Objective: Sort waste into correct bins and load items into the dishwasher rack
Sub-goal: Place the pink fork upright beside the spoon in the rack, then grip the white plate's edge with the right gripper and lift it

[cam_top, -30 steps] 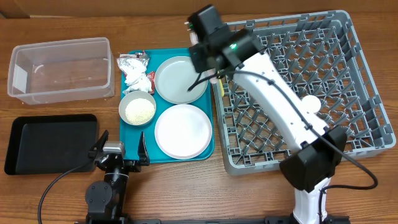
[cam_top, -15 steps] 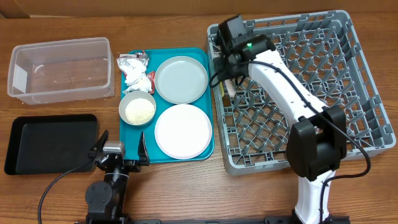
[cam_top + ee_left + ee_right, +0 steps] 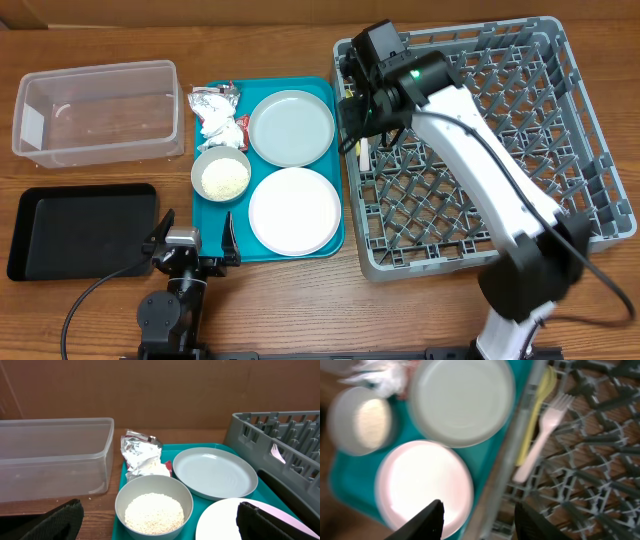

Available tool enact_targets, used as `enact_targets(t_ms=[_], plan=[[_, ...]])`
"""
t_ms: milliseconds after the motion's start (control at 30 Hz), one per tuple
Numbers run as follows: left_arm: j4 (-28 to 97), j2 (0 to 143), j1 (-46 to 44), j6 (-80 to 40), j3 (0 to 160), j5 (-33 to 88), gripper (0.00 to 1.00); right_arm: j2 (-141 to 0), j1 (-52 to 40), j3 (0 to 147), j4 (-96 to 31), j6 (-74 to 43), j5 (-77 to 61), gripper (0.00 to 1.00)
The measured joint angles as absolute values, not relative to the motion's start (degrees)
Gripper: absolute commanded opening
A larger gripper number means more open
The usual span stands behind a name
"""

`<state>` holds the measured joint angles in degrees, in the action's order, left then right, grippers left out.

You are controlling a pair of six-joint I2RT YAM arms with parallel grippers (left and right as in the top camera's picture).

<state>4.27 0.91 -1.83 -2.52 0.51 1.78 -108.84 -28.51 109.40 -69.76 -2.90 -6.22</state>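
Wooden surface (image 3: 300, 300), right claw (image 3: 479, 510) spread empty above dishwasher rack (image 3: 430, 262), white fork (image 3: 542, 435) and yellow spoon (image 3: 536, 415) inside, left claw (image 3: 195, 240) wide open near teal tray (image 3: 210, 225)

The counter (image 3: 270, 40) under my arms is brown wood with a plain grain, and four things rest directly on it. At the far left sits the clear tub (image 3: 100, 110). Nearer to me, and apart from the tub, lies the black tray (image 3: 80, 230); both run lengthwise across. The teal tray (image 3: 208, 215) lies to their right, about mid-counter, close to the tub's end. The dishwasher rack (image 3: 470, 262) fills the right side, slightly askew, its left wall just beside the teal tray's right edge.
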Motion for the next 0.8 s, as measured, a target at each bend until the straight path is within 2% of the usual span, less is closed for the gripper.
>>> enact_targets(t_ms=[167,333,533,800], plan=[[4.3,0.9,-1.8,-2.5,0.5,1.8,1.0,-104.7,-36.2,110.8,-73.5,-2.7,-8.1,0.45],[4.3,0.9,-1.8,-2.5,0.5,1.8,1.0,-105.4,-43.3,104.5,-70.0,-2.2,-8.8,0.45],[4.3,0.9,-1.8,-2.5,0.5,1.8,1.0,-107.0,-48.5,90.7,-61.3,-1.8,-9.6,0.45],[4.3,0.9,-1.8,-2.5,0.5,1.8,1.0,-107.4,-52.8,77.3,-43.5,-1.7,-10.3,0.42]])
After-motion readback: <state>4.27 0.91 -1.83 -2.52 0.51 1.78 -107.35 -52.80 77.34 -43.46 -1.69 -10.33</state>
